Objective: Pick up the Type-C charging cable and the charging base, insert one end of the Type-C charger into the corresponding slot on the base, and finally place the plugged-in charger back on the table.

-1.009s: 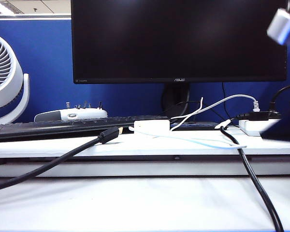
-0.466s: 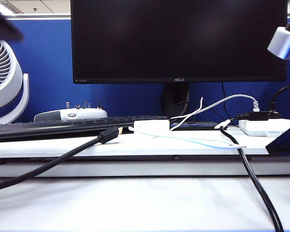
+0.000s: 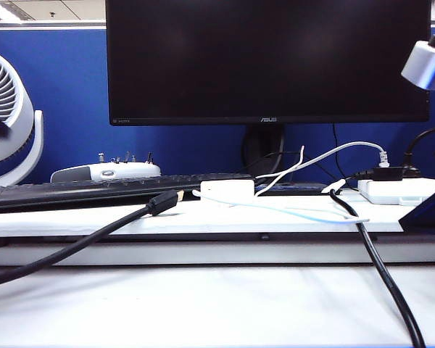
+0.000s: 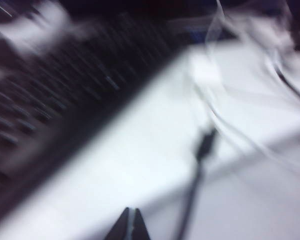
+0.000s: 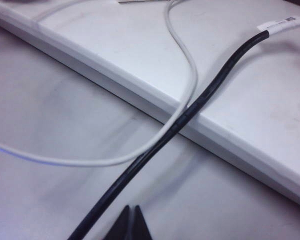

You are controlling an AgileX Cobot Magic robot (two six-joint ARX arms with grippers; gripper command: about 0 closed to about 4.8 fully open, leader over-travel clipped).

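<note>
Jaws of both the left gripper and right gripper are closed and empty. Charging base and Type-C charging cable lie untouched on the worktop ledge. Step in hand: approach; next, open 1 gripper above each.

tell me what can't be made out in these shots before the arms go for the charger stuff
- Left wrist view: motion blur smears everything; the charging base is only a pale blob, its ports unreadable. The left gripper tips are closed.
- Exterior view: the Type-C charging cable runs out of the picture at the left, so its far end can't be traced.
- Right wrist view: the black cable and white cord are cut off by the edges; the right gripper is closed, holding nothing.
</note>
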